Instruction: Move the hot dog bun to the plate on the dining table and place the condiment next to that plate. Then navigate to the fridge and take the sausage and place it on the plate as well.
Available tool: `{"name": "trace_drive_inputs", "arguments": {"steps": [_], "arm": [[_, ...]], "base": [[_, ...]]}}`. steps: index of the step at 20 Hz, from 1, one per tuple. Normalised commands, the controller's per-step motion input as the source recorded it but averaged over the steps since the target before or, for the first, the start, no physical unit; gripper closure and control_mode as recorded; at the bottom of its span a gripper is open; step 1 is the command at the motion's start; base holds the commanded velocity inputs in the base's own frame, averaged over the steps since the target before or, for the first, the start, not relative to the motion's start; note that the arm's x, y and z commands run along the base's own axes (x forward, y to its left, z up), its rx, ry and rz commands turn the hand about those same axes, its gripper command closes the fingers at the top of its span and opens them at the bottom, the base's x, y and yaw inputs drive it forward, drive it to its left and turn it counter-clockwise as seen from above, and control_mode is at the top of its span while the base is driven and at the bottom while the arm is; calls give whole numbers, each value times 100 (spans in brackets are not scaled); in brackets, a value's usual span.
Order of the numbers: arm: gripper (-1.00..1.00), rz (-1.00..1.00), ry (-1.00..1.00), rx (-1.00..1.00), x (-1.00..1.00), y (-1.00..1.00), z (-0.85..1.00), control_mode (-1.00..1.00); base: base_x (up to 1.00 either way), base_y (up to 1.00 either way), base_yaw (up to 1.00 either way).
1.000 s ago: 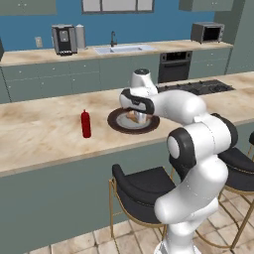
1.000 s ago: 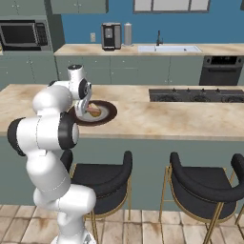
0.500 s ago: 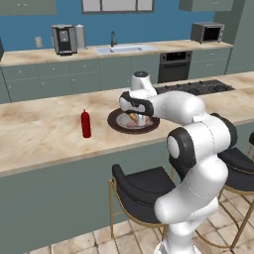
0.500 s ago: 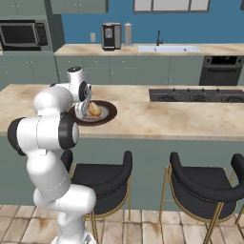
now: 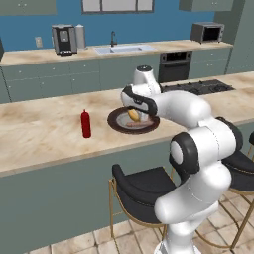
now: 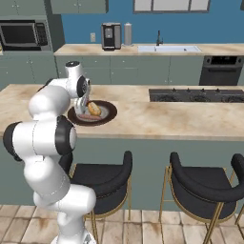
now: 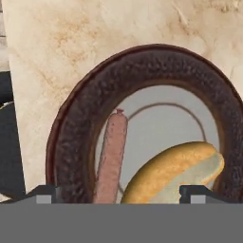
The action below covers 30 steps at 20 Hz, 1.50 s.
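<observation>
Reddish-brown sausage (image 7: 110, 159) lay beside the bun (image 7: 173, 172) on the plate (image 7: 71, 137) below our end effector (image 7: 121, 192), spread apart; retreating upward seemed next.

Back wall's got a coffee machine (image 5: 64, 39), sink (image 5: 121, 49), oven (image 5: 173, 66) and microwave (image 5: 207, 31), plus a cooktop (image 6: 197, 95) and black stools (image 6: 206, 186) out front.

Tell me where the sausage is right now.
The sausage lies on the plate beside the bun, in the hand view just left of it.
</observation>
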Motion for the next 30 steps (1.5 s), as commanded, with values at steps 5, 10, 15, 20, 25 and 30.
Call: {"name": "trace_drive_inputs", "arguments": {"steps": [5,10,15,20,25,30], "arm": [[-100,0,-17,0,-63,-3,73,-100],[-100,0,-22,0,-74,0,70,-100],[-100,0,-22,0,-79,0,60,-100],[-100,0,-20,0,-77,0,51,-100],[-100,-2,-19,2,-79,0,42,-100],[-100,-11,-20,22,-82,-1,10,-100]], "base": [[0,0,0],[0,0,0],[0,0,0],[0,0,0],[0,0,0],[0,0,0]]}}
